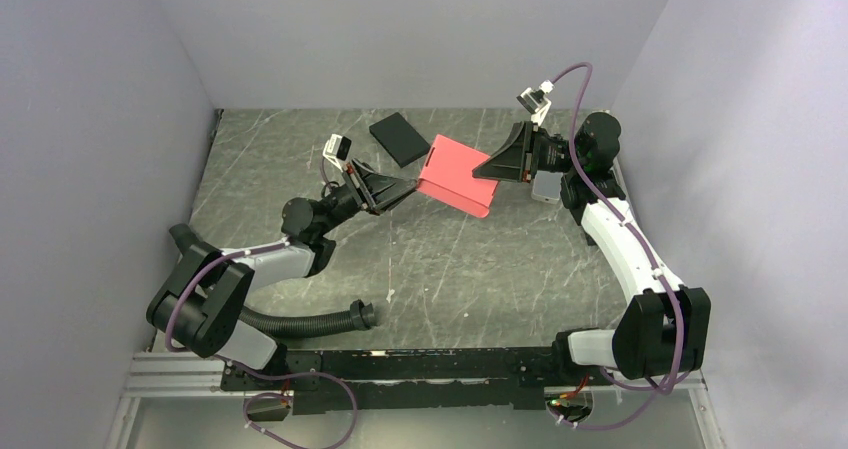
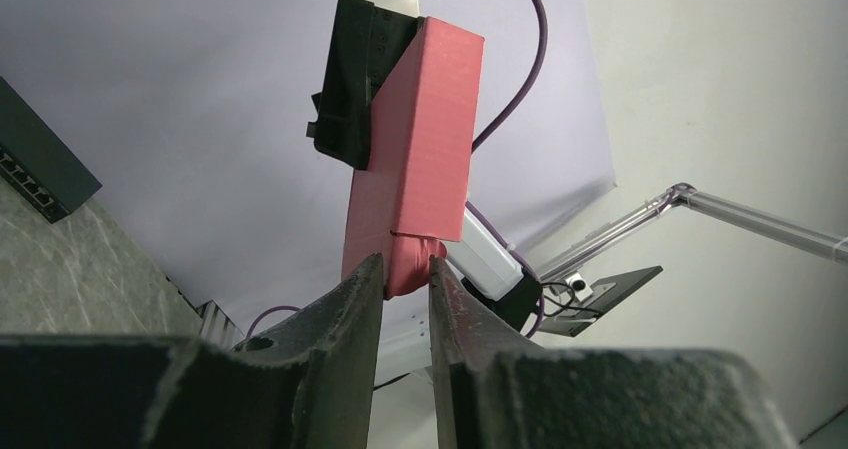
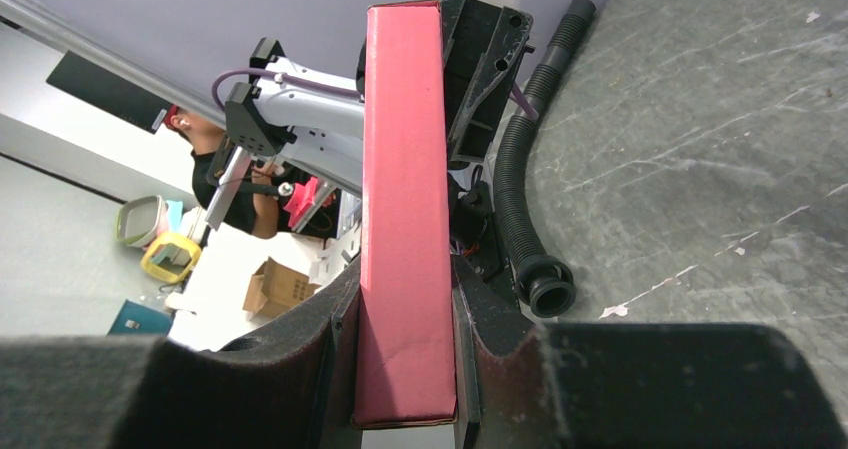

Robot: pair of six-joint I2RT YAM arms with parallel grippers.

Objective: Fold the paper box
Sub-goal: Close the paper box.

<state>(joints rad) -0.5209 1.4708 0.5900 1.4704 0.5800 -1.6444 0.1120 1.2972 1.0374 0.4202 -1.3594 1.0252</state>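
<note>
Paper box (image 1: 458, 174) above the desk (image 1: 450, 269), long axis spanning both inward-reaching arms; we see left jaws and right jaws each clamping one end.

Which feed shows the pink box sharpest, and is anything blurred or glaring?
Top view: evenly lit, no glare, box sharp but small. Left wrist view: box clear, near fingers dark and soft. Right wrist view: box crisp, near pads blurred.

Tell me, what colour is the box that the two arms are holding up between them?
The paper box is plain pinkish-red, clearest in the right wrist view.
</note>
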